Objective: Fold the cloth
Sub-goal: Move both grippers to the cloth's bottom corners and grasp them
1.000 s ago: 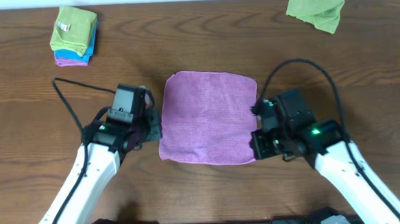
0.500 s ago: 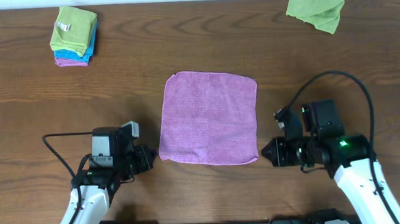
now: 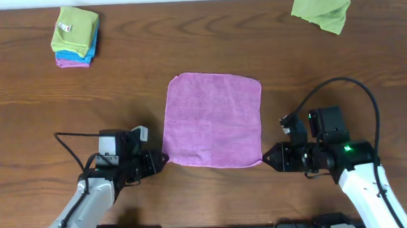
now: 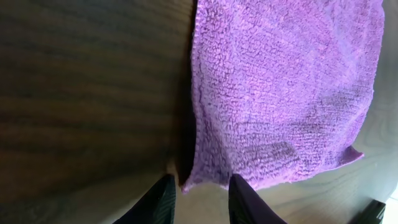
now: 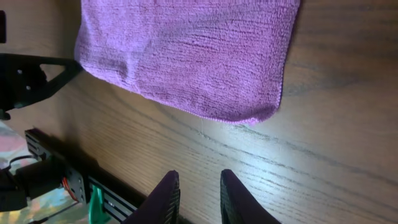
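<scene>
Pre-grasp step. Square purple terry cloth (image 3: 213,119) lies flat, centred on the brown wooden counter (image 3: 186,45). Left gripper (image 4: 200,186) is released, straddling the near-left corner. Right gripper (image 5: 199,176) is released, just short of the near-right corner. Likely next: right advances, both pinch the 2 corners, then fold away.

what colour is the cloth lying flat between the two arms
Plain purple-pink, no pattern. The cloth shows best in the left wrist view.
</scene>
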